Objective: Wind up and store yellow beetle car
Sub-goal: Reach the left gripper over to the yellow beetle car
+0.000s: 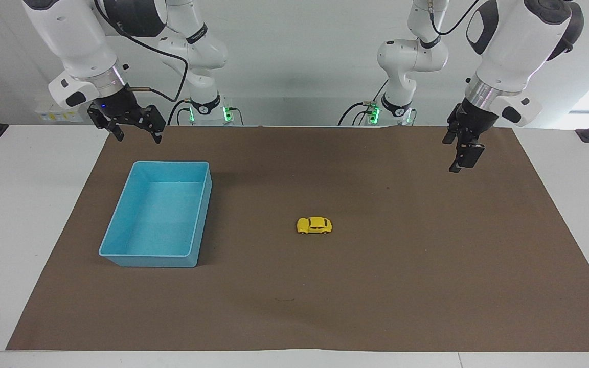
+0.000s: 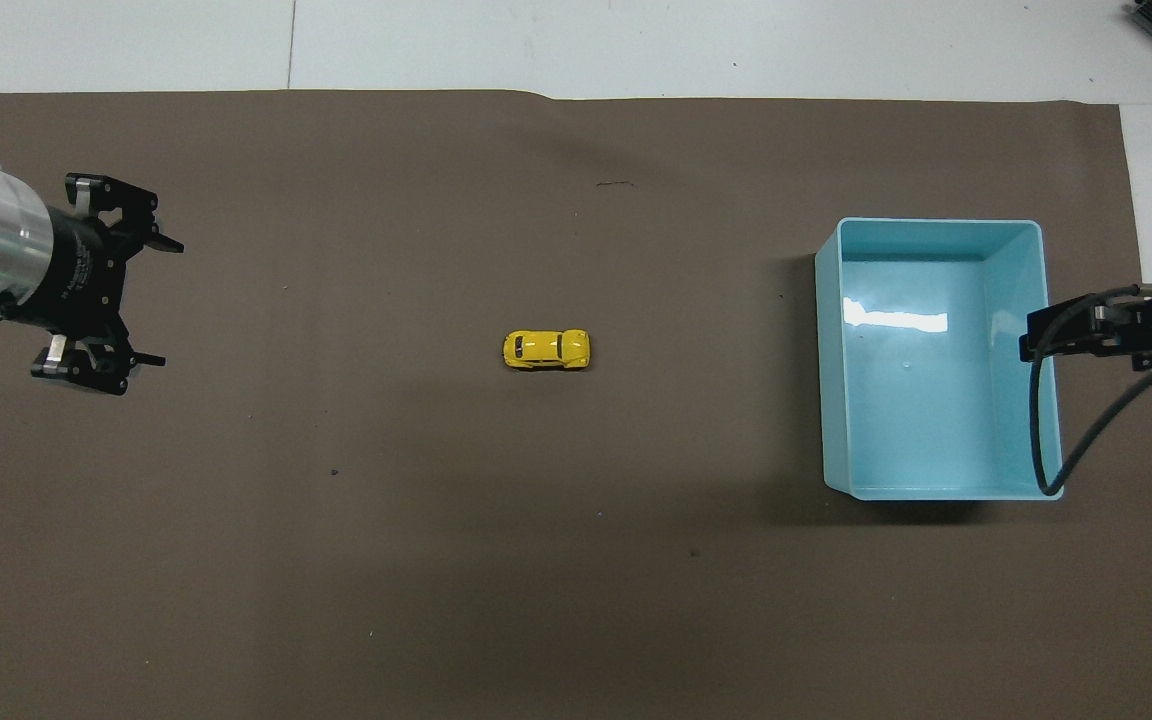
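Observation:
The yellow beetle car stands on its wheels near the middle of the brown mat, with nothing touching it. My left gripper hangs open and empty over the mat toward the left arm's end, well apart from the car. My right gripper waits open and empty in the air over the robots' end of the blue bin. The bin is open-topped with nothing in it.
A brown mat covers most of the white table. The bin stands on it toward the right arm's end. A black cable from the right wrist loops over the bin's wall in the overhead view.

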You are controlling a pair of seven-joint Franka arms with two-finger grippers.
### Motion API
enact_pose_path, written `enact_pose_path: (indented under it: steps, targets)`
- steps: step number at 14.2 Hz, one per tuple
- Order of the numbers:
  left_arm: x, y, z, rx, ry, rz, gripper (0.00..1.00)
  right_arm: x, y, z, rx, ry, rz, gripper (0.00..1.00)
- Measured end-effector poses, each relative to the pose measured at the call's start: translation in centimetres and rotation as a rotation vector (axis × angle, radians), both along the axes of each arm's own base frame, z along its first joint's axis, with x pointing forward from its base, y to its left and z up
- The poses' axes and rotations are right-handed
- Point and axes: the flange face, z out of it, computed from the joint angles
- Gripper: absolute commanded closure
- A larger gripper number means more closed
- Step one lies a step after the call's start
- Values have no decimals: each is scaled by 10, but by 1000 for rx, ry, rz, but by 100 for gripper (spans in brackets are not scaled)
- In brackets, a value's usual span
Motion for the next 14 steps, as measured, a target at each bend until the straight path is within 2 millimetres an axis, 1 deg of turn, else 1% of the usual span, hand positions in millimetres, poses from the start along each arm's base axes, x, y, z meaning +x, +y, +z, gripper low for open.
enact_pose_path:
  steps: [2, 4, 6, 8, 11, 14]
  targets:
    - [4, -15, -5, -27, -11, 83, 0, 0, 0, 0, 0, 0, 0, 0]
    - [7, -36, -13, -43, -17, 131, 0, 0, 0, 0, 0, 0, 0, 0]
    - [10, -59, -24, -51, -17, 147, 0, 0, 0, 0, 0, 0, 0, 0]
    - [11, -75, -35, -50, -6, 139, 0, 0, 0, 0, 0, 0, 0, 0]
    - [15, -104, -58, -57, -6, 130, 0, 0, 0, 0, 0, 0, 0, 0]
    - [17, -132, -89, -46, 26, 105, 0, 0, 0, 0, 0, 0, 0, 0]
